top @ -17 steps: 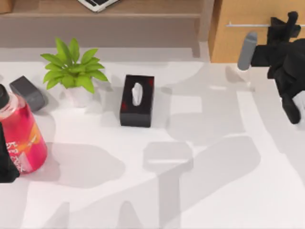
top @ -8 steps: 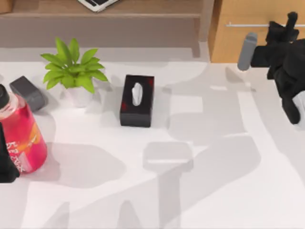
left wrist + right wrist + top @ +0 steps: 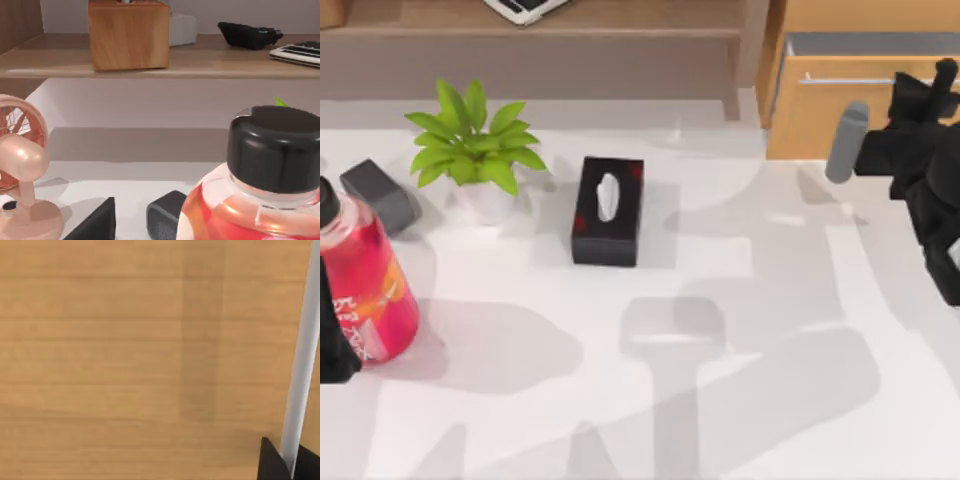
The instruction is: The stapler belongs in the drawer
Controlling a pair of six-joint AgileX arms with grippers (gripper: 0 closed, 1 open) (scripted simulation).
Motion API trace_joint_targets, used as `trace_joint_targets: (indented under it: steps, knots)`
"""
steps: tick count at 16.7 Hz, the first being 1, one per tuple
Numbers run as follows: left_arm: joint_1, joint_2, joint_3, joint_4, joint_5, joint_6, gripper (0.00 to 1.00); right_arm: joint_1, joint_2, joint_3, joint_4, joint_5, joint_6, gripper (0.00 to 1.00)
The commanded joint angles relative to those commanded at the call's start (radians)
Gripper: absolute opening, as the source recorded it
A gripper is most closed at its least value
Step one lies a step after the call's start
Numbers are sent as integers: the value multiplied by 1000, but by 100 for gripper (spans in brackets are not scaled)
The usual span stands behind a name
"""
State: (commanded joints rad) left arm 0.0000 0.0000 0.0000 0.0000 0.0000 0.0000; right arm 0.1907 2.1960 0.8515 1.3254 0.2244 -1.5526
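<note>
A speaker (image 3: 378,195), a small dark grey block, lies at the table's far left behind the red bottle; its end (image 3: 164,219) also shows in the left wrist view. The drawer (image 3: 840,118) at the back right stands partly pulled out, with a grey strip of its inside (image 3: 860,45) showing. My right gripper (image 3: 932,88) is shut on the silver bar handle (image 3: 301,355), with a black fingertip (image 3: 272,462) beside the bar. My left gripper (image 3: 334,345) is parked at the left edge by the bottle, one finger (image 3: 95,225) held off to the side, open.
A red bottle with a black cap (image 3: 365,280) stands close in front of the left arm. A potted plant (image 3: 470,145) and a black tissue box (image 3: 608,210) sit mid-table. A small pink fan (image 3: 20,165), a wooden box (image 3: 129,34) and a keyboard (image 3: 525,8) are at the back.
The drawer front has slid out toward the table's front with my right gripper on its handle, baring a strip of its inside. The left arm and the speaker have not moved.
</note>
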Motion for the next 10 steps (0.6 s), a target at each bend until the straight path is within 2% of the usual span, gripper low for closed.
trace_joint_targets:
  steps: [10]
  knots:
    - [0, 0, 0, 0, 0, 0, 100, 19, -53, -115, 76, 16, 0, 0]
